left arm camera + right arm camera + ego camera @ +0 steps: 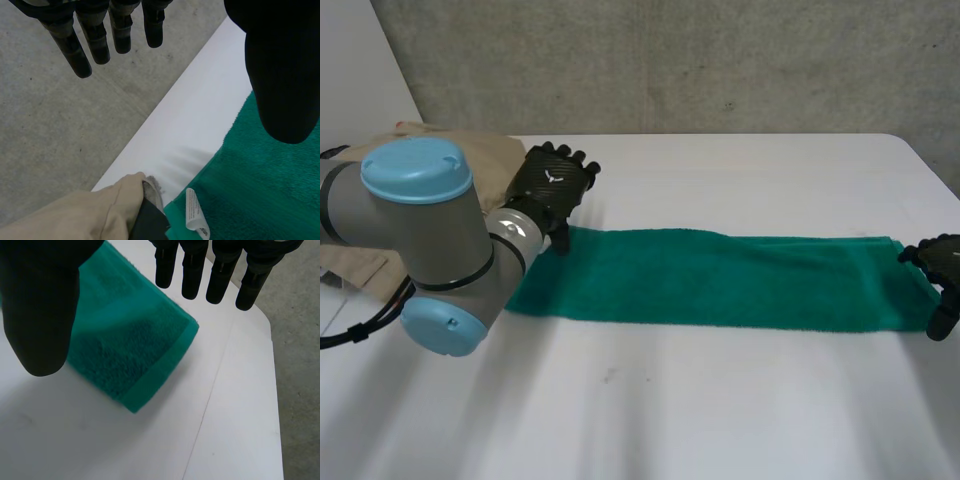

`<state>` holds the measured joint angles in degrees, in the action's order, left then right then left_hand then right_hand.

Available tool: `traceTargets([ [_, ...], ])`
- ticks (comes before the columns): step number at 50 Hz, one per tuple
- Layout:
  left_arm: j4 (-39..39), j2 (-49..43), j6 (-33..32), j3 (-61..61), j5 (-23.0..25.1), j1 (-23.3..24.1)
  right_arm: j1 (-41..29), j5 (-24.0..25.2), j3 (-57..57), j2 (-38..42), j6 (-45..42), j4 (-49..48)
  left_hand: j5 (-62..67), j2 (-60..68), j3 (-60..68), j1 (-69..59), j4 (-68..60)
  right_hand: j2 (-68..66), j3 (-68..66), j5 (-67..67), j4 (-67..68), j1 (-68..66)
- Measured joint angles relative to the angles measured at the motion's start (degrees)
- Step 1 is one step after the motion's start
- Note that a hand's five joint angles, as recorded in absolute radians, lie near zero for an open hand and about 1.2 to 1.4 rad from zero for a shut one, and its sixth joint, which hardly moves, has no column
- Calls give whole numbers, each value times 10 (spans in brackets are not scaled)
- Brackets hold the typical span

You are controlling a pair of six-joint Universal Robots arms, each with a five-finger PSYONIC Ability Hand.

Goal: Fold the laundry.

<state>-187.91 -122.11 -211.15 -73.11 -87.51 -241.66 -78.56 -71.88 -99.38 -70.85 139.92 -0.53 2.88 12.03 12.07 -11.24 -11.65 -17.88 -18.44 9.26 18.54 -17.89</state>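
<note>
A green towel point(720, 280) lies flat in a long strip across the white table point(740, 420). My left hand point(552, 186) hovers open just above the towel's far left corner, fingers point(95, 42) straight and thumb point(282, 85) apart; the towel point(260, 195) with its white label point(194, 215) lies beneath. My right hand point(940, 280) is at the towel's right end, open, its fingers point(220, 275) and thumb point(40, 305) spread above the towel's end point(135, 360), holding nothing.
A beige garment point(380, 200) lies heaped at the table's left behind my left arm point(430, 240), also beside the towel's corner as beige cloth point(85, 215). A concrete wall point(670, 60) rises behind the table. The table's right edge point(272, 390) is close to my right hand.
</note>
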Motion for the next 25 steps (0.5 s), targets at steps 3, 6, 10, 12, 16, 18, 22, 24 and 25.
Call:
traceTargets([
  [3,-1,-3,-1,-1,0,2,7,5,-12,32,-8,-54,0,0,0,0,0,-74,-77,76,77,-88],
  [6,-3,-5,-1,-1,0,3,8,1,-12,65,-17,-91,0,0,0,0,0,-367,-358,355,356,-367],
  [10,-6,-5,-1,-1,-1,5,10,-21,-6,88,-33,-118,0,0,0,0,0,-497,-492,469,494,-467],
  [12,-7,-2,-1,-4,-1,5,13,-48,-5,84,-47,-133,0,0,0,0,0,-497,-496,469,499,-467],
  [16,-7,19,0,-19,-1,4,29,-96,-9,46,-90,-173,0,0,0,0,0,-497,-496,469,500,-467],
  [18,-8,32,0,-27,-1,3,38,-109,-11,24,-119,-190,0,0,0,0,0,-497,-496,469,500,-467],
  [22,-8,56,0,-43,0,2,45,-118,-10,-5,-184,-213,0,0,0,0,0,-497,-496,469,500,-467],
  [24,-8,68,0,-51,0,1,27,-110,-6,-14,-216,-225,0,0,0,0,0,-497,-496,469,500,-467],
  [25,-8,72,0,-53,-1,1,15,-105,-4,-15,-224,-230,0,0,0,0,0,-497,-496,469,500,-467],
])
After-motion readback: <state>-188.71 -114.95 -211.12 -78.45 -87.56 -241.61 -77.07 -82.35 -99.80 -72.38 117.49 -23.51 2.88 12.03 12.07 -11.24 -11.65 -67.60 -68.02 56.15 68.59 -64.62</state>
